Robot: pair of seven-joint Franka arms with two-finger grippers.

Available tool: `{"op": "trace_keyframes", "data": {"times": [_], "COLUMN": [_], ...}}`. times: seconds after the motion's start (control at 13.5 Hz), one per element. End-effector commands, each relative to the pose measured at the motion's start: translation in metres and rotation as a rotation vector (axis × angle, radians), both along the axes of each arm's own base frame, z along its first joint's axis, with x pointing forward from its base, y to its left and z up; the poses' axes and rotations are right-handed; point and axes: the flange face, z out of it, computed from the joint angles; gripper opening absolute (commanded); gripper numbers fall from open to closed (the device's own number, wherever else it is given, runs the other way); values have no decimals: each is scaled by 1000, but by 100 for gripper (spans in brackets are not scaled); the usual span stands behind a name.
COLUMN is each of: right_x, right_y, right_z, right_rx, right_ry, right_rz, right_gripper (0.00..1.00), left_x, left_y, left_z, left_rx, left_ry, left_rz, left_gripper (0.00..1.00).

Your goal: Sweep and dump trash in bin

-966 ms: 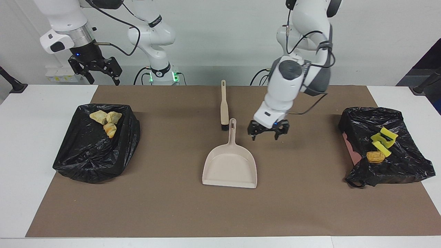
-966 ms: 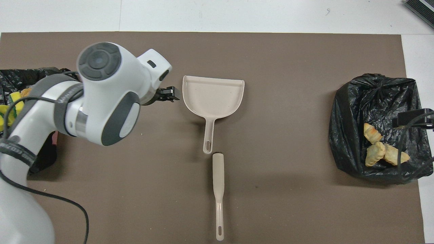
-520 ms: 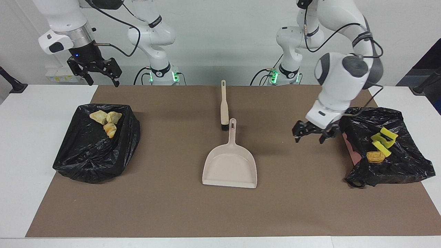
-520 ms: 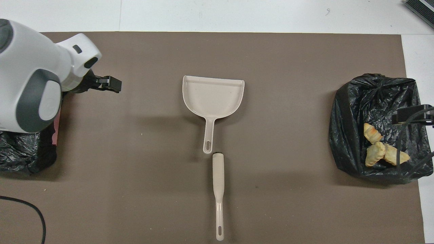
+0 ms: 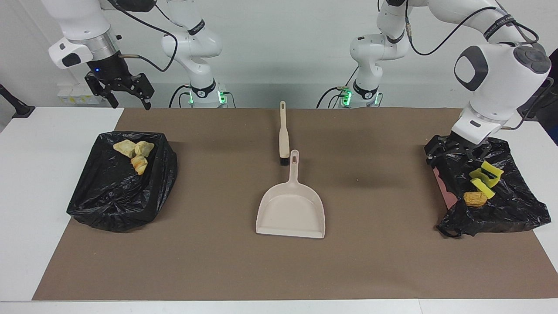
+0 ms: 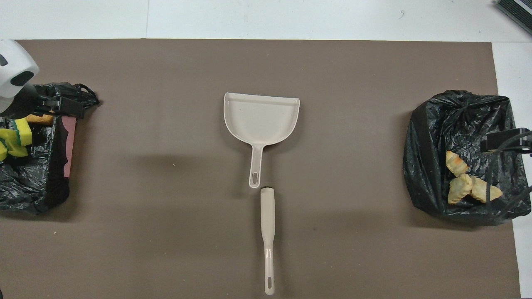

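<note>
Three pale tan lumps [image 5: 135, 153] lie in the black-bagged bin [image 5: 117, 196] at the right arm's end; they also show in the overhead view [image 6: 465, 185]. Yellow sponge pieces [image 5: 484, 177] and an orange-brown lump [image 5: 475, 199] lie in the black-bagged bin [image 5: 505, 209] at the left arm's end. My left gripper [image 5: 455, 151] is open and empty, well above that bin's edge nearest the robots. My right gripper [image 5: 130, 101] is open and empty, raised high over the other bin, and waits.
A beige dustpan [image 5: 291, 209] lies mid-mat, handle toward the robots. A beige brush [image 5: 284, 133] lies in line with it, nearer the robots. The brown mat [image 5: 218, 261] covers most of the white table. In the overhead view the sponges [image 6: 14, 139] sit in the bin [image 6: 37, 187].
My left gripper has swung from beside the dustpan handle across the mat to over the bin at the left arm's end. The right arm has barely moved.
</note>
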Motion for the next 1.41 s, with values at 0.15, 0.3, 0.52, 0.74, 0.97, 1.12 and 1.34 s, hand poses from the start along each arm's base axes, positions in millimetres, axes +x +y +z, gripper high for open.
{"op": "trace_keyframes", "data": {"times": [0.15,0.3,0.52,0.74,0.97,1.12,1.34], "right_x": [-1,-1,1,2,2,1,1], "right_y": [-2,-2,0,9,9,8,8], "right_z": [2,2,2,5,5,5,5], "right_rx": [0,0,-12,-20,-14,-14,-12], "right_ry": [3,1,-7,-14,-16,-16,-15], "right_rz": [24,24,34,58,60,57,55], "right_gripper": [100,100,100,100,100,100,100], "left_x": [-29,-41,-50,-68,-67,-63,-50], "left_y": [-13,-4,13,8,8,7,5], "left_z": [30,47,62,65,74,75,86], "left_rx": [12,19,23,29,27,12,23], "left_ry": [35,32,19,66,101,148,173], "left_rz": [68,73,48,9,-4,-4,-16], "left_gripper": [100,100,100,100,100,100,100]}}
